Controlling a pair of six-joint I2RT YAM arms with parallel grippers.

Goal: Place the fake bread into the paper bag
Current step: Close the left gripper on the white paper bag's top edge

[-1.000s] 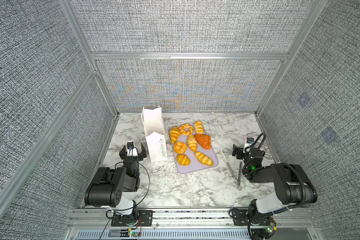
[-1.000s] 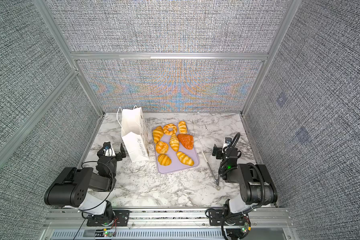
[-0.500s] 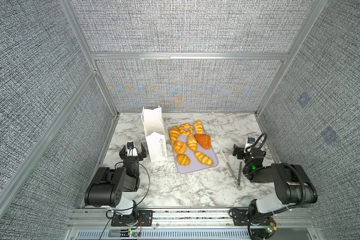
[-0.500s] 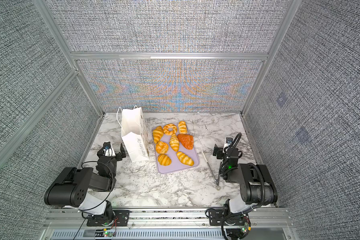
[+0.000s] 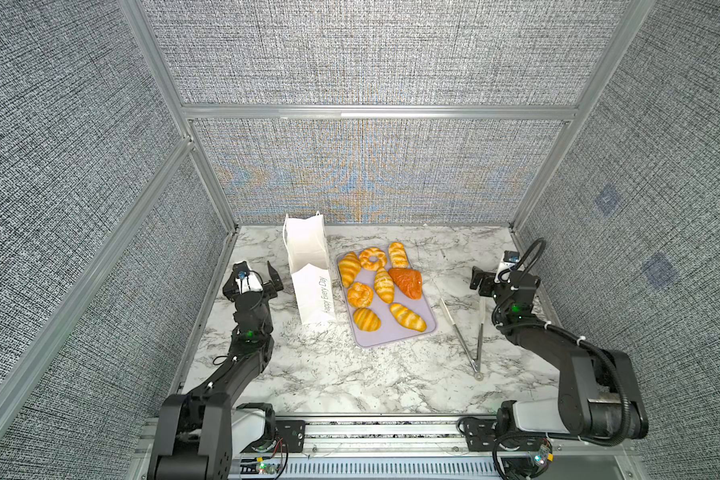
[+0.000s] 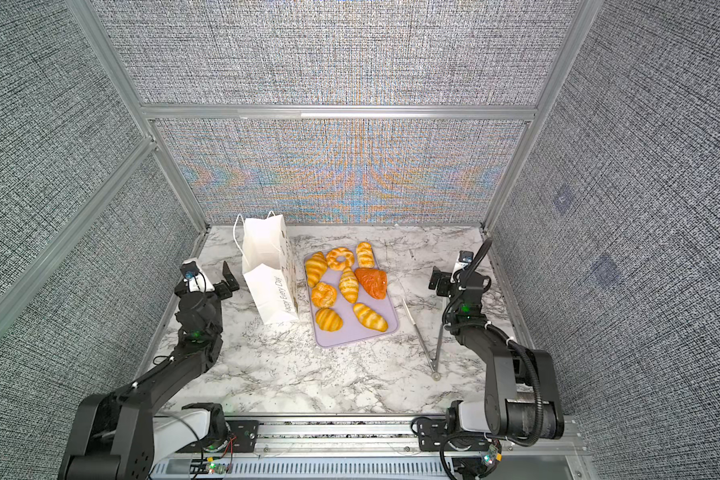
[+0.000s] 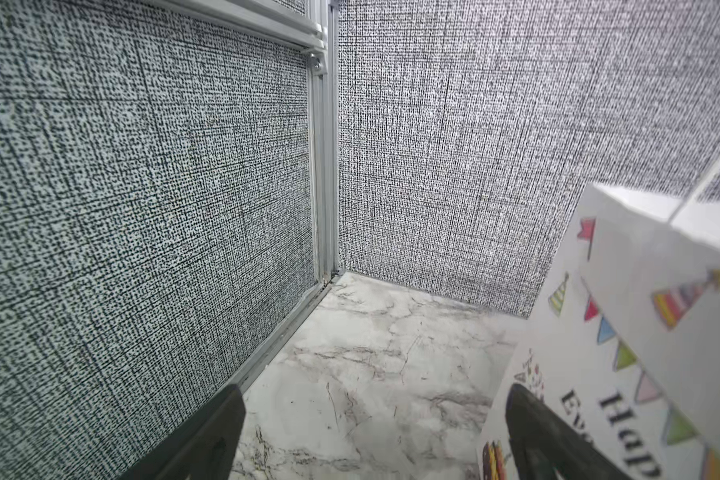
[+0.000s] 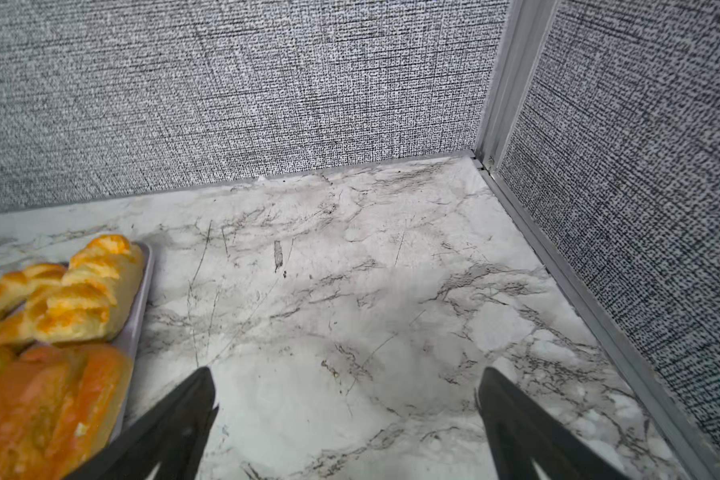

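All eight fake bread (image 5: 383, 284) pieces sit on the lavender tray (image 5: 387, 337), none bagged. The paper bag (image 5: 310, 270) stands upright just beside it, probably for short transfers. left gripper (image 7: 372, 399) wide beside the bag; right gripper (image 8: 347, 374) wide, empty, near the tongs (image 5: 460, 336) on the bench (image 5: 350, 374).

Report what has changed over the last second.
The left gripper and the right gripper each shifted slightly toward the grey fabric back wall, fingers open, holding nothing. Unmoved: the eight glossy toy pastries on the flat lavender tray, the upright white paper bag, the metal tongs.
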